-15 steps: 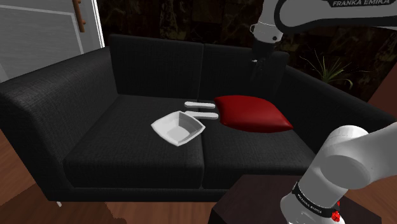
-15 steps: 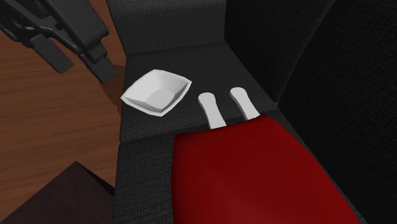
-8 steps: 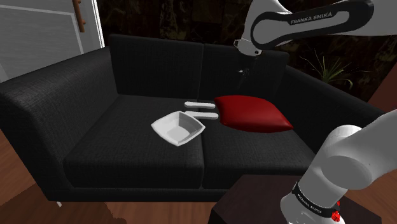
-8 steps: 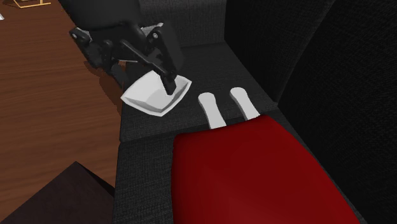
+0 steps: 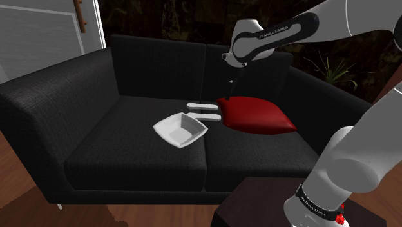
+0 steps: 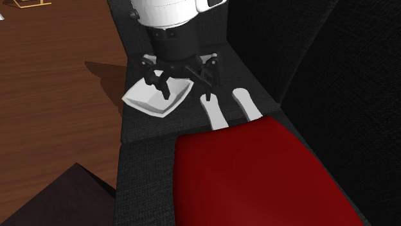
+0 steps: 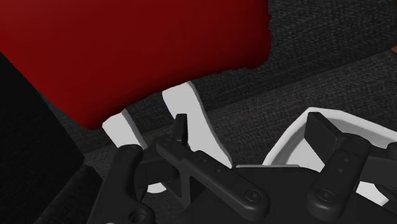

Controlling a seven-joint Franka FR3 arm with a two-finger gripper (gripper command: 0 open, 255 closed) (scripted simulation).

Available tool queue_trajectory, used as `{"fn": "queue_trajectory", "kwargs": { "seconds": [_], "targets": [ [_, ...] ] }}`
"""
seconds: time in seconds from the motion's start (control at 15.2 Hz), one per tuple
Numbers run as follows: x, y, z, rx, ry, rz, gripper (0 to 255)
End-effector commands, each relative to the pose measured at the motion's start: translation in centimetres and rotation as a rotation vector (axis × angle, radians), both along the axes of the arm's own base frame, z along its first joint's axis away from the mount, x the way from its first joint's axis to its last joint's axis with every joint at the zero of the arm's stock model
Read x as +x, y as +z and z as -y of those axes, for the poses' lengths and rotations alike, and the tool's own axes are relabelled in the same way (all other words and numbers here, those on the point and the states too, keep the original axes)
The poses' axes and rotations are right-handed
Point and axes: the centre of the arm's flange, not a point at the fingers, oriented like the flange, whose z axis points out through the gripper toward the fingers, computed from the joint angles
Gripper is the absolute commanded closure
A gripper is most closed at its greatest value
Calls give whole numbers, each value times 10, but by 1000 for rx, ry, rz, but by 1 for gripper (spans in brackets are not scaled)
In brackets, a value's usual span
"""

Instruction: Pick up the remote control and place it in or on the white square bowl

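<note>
Black fabric sofa (image 5: 129,142), wooden floor (image 6: 58,109) alongside. White remote control (image 6: 214,112) lies on the seat just beside white square bowl (image 6: 151,96), its twin (image 6: 247,104) alongside, ends under red cushion (image 5: 254,115). Claw (image 6: 187,90) above them, spread wide, empty.

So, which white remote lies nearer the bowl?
The remote right beside the bowl; the other remote lies further off, toward the sofa's backrest.

Ends of two white remotes (image 6: 215,110) hidden under red cushion (image 6: 257,173), white bowl (image 6: 142,96) partly behind fingers (image 6: 164,86)
</note>
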Motion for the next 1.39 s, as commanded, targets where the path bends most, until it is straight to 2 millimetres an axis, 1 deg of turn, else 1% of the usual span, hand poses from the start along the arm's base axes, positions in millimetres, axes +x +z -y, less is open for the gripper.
{"fn": "queue_trajectory", "kwargs": {
  "seconds": [0.0,0.46,0.92,0.99,1.32],
  "targets": [
    [22,-23,5,6,45,-11,0],
    [91,-89,13,30,192,-48,0],
    [158,-157,10,55,340,-85,0],
    [162,-161,9,56,349,-87,0],
    [161,-188,9,56,349,-87,0]
  ]
}}
